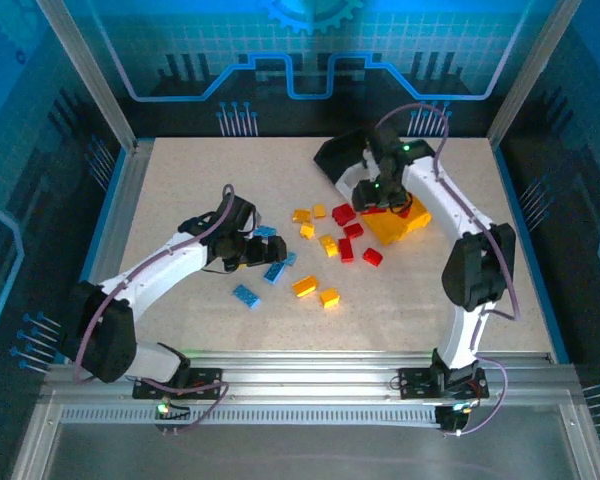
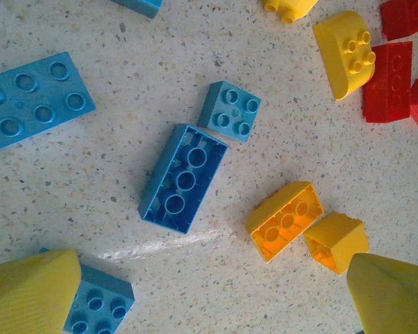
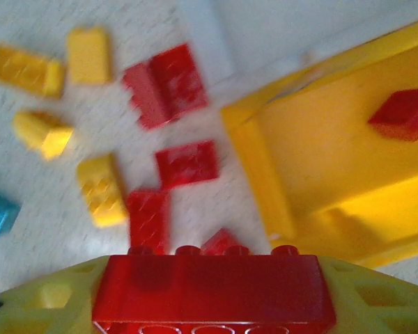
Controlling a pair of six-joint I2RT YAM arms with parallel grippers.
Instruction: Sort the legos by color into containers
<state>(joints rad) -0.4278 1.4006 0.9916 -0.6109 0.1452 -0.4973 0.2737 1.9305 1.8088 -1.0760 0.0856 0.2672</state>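
The right gripper (image 3: 212,309) is clamping a red brick (image 3: 212,285) near the orange-yellow bin (image 3: 261,174), release inside likely next, while the left gripper (image 2: 209,296), fingers apart, is hovering over blue bricks (image 2: 183,177).

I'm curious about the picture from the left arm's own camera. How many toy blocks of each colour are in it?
Blue bricks: 5
Yellow bricks: 4
Red bricks: 3
Total: 12, counting the ones partly cut off at the picture's edges.
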